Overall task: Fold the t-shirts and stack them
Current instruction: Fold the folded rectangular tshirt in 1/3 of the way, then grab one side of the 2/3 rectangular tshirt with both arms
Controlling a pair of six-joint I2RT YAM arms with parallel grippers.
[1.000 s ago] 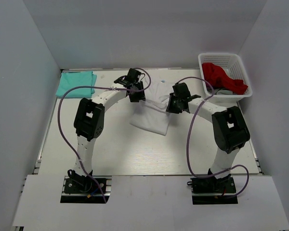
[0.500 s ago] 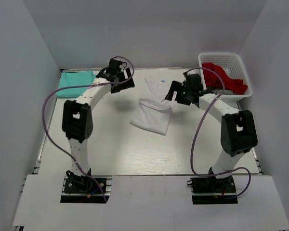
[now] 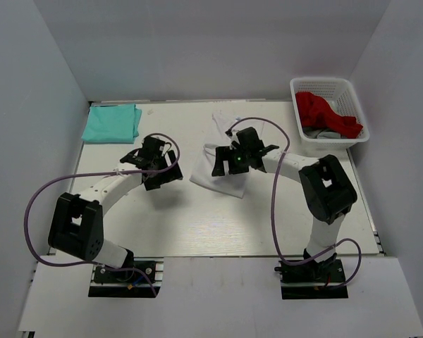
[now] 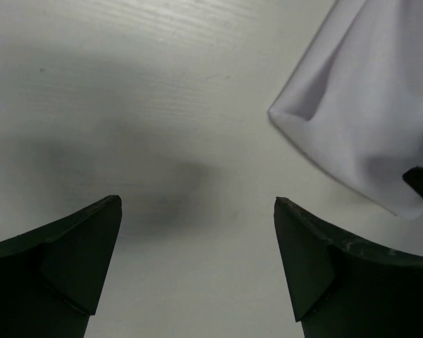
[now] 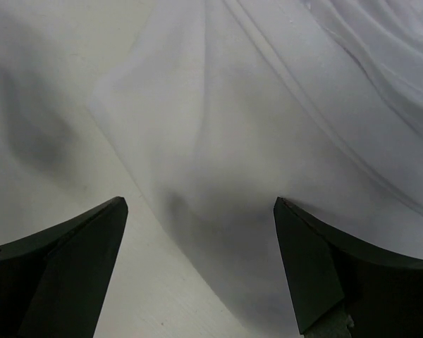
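1. The white t-shirt lies creased in a long, narrow shape. It runs from near the far edge toward the middle of the bench.
2. The right claw hovers over the middle of this shirt. In the right wrist view its two fingers stand wide apart with nothing between them, and white cloth fills most of the space below.
3. The left claw hangs over bare bench, left of the white shirt and apart from it. Its fingers are spread and hold nothing, and a corner of the shirt shows at the upper right of the left wrist view.
4. The mint-teal t-shirt sits as a flat folded rectangle in the far-left corner, well apart from both claws.
5. A white basket stands in the far-right corner, with a red cloth heaped inside it.
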